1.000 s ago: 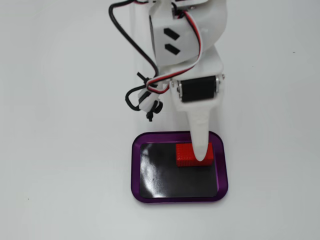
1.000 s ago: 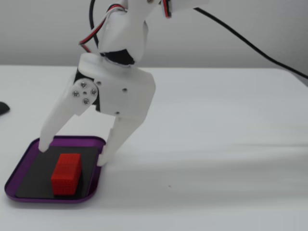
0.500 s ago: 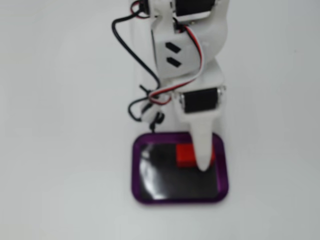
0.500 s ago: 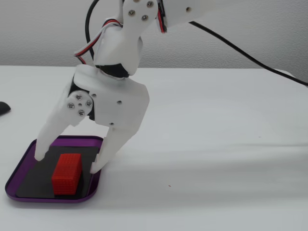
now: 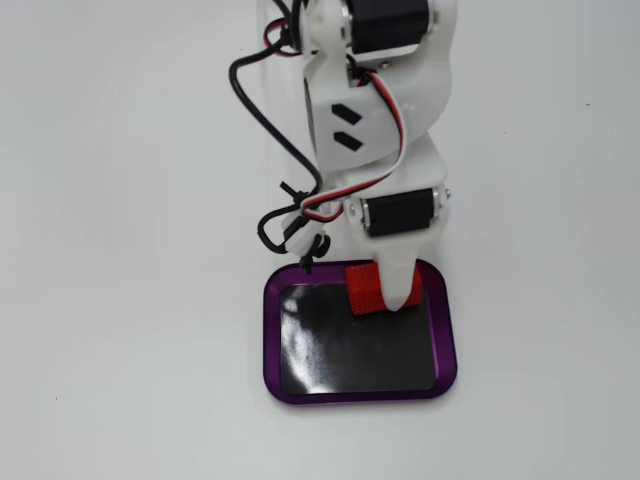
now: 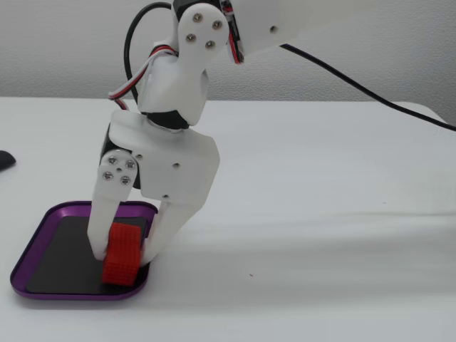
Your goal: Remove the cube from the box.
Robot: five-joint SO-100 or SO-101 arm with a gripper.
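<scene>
The cube [image 5: 363, 291] is a small red ridged block standing in the box [image 5: 270, 345], a shallow purple-rimmed tray with a black bottom. In a fixed view it is at the tray's far edge, right of the middle. In the other fixed view the cube [image 6: 121, 255] is near the right rim of the box [image 6: 44, 226]. My gripper [image 6: 124, 255] reaches down into the tray with one white finger on each side of the cube, closed against it. In the first fixed view my gripper [image 5: 378, 300] shows only one finger [image 5: 401, 285]. I cannot tell whether the cube touches the bottom.
The tray lies on a plain white table. Black and red cables [image 5: 262, 115] hang along the arm above the tray's far left corner. A dark object [image 6: 4, 159] lies at the left edge of a fixed view.
</scene>
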